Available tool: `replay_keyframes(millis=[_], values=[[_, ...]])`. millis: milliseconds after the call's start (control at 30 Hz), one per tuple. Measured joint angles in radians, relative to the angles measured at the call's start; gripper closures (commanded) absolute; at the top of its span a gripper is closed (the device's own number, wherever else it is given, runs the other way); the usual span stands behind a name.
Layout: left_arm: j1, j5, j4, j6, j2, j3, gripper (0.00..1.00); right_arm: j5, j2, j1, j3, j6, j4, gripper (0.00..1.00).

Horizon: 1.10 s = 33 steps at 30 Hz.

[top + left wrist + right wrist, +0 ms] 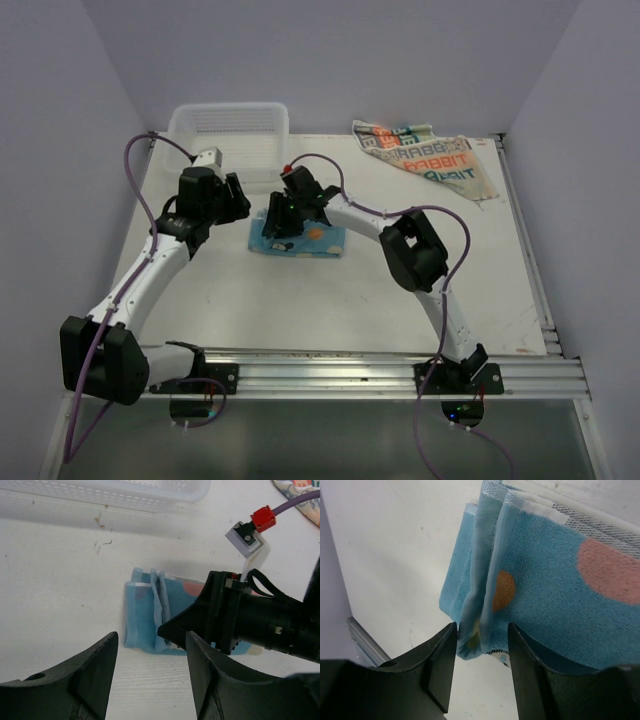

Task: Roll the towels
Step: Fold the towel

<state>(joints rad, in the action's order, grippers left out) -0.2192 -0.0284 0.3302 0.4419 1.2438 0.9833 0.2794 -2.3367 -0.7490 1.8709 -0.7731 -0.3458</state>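
The blue towel (300, 238) lies folded in the middle of the table (300, 320), its left end bunched into a couple of raised pleats. My right hand (481, 630) sits over that end, fingers apart and straddling one pleat. It looks unclenched, though I can't be sure whether a pad brushes the cloth.

The left hand (151, 637) hovers just beside the same end, spread wide and holding nothing. The cream towel (430, 155) lies crumpled at the far right, untouched, and the basket (228, 108) is at the back left.

My worry is that closing here catches only the top layer, so the pleat pulls loose or the whole towel drags instead of rolling. With both hands this close, they could also knock together.
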Motion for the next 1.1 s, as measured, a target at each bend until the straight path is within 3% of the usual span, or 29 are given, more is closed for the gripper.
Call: replay_keyframes(millis=[233,433,633,800,1100], values=[[0.000,-0.016,0.000,0.000,-0.010,0.000,0.39,0.018,0.254,0.096,-0.280,-0.032,0.141,0.44],[0.000,-0.030,-0.011,-0.001,-0.010,-0.005,0.39,-0.010,0.472,0.212,-0.420,-0.010,0.161,0.54],[-0.014,-0.013,-0.017,-0.009,0.026,0.002,0.40,-0.103,0.614,0.238,-0.579,-0.006,0.104,0.58],[-0.093,-0.032,0.014,-0.015,0.171,0.153,0.40,-0.097,0.689,0.264,-0.791,-0.055,0.137,0.55],[-0.334,-0.134,0.086,0.003,0.481,0.491,0.44,-0.041,0.687,0.291,-0.908,-0.110,0.250,0.53]])
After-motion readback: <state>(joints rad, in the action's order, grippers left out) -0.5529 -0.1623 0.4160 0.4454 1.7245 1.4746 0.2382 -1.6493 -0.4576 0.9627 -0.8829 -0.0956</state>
